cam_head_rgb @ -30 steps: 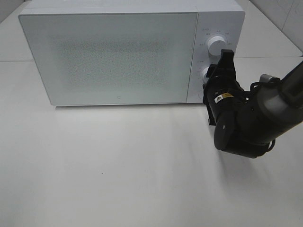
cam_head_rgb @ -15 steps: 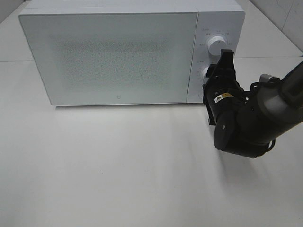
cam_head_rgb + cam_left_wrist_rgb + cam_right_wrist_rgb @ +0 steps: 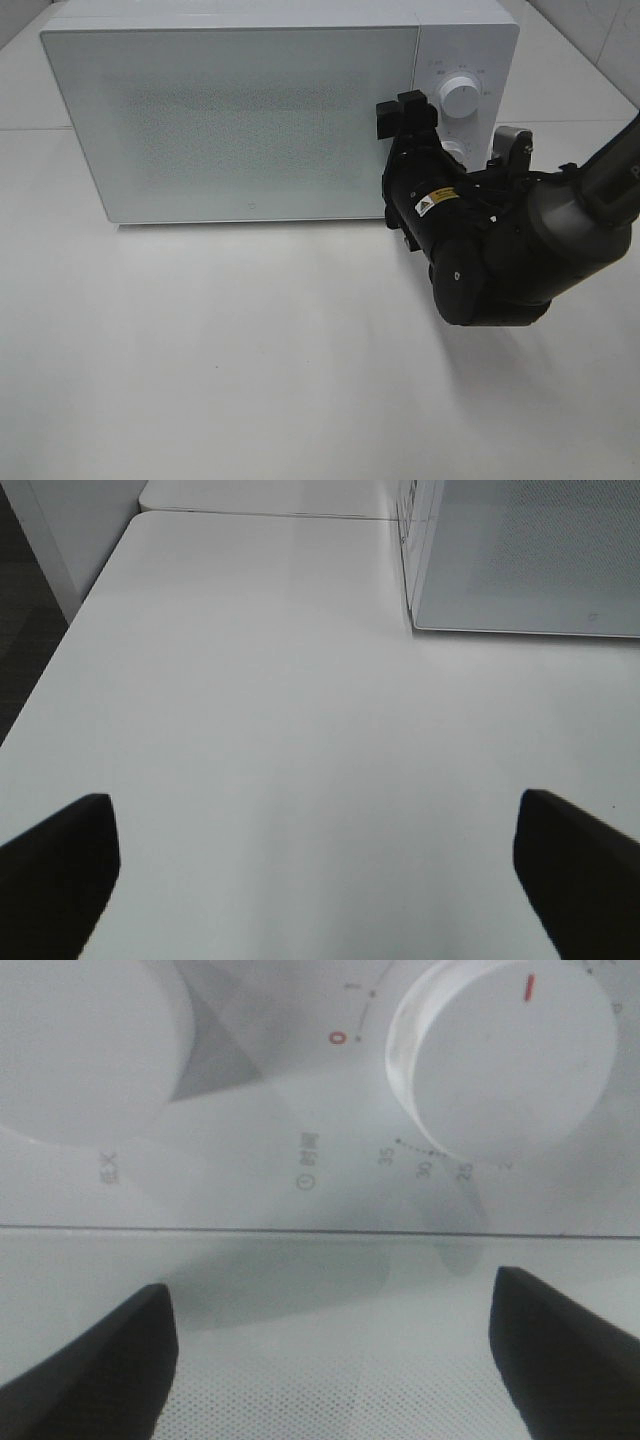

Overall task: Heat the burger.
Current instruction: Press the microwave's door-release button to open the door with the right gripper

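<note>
Though earlier at the lower knob, right gripper now leftward, jaws wider.

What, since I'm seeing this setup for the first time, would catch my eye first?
The large white microwave oven with its closed, frosted door fills the back of the white table. The bulky black right hand hangs open in front of the door's right edge, beside the round white dial on the control panel. No burger is visible.
</note>
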Controlling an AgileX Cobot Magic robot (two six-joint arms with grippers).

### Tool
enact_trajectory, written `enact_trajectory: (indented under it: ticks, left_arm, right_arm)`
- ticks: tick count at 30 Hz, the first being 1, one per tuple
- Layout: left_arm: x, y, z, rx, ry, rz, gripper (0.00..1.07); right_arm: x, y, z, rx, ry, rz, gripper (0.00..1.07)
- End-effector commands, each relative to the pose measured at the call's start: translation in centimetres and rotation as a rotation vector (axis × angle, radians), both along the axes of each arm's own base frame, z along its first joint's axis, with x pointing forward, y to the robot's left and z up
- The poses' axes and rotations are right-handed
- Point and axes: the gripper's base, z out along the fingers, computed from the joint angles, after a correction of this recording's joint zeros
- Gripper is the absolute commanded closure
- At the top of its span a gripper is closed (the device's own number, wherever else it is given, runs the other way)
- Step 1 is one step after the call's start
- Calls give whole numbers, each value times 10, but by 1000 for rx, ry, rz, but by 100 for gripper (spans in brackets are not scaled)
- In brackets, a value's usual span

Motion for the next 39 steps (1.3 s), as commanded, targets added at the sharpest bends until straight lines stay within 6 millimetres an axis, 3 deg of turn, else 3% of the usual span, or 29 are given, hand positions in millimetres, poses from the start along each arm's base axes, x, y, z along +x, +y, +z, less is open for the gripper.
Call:
enact_trajectory:
  ticks: [1, 10, 15, 20, 25, 32, 39]
  left_arm:
    - [-2, -1, 0, -2, -20, -2, 7]
    - [-2, -1, 0, -2, -20, -2, 7]
    - [-2, -1, 0, -2, -20, -2, 7]
    - [-2, -1, 0, -2, -20, -2, 7]
    - [-2, -1, 0, -2, -20, -2, 7]
    - [-2, -1, 0, -2, -20, -2, 7]
    - [-2, -1, 0, -2, -20, -2, 7]
  right_arm:
    - [3, -4, 24, 15, -225, -45, 24]
    - [-5, -9, 23, -7, -207, -38, 26]
    - [-18, -18, 42, -82, -236, -28, 28]
    - [-27, -22, 49, -157, -212, 12, 29]
    - [-38, -21, 60, -345, -203, 123, 30]
    - [-51, -18, 69, -828, -183, 357, 31]
    - [-60, -22, 78, -1136, -215, 476, 31]
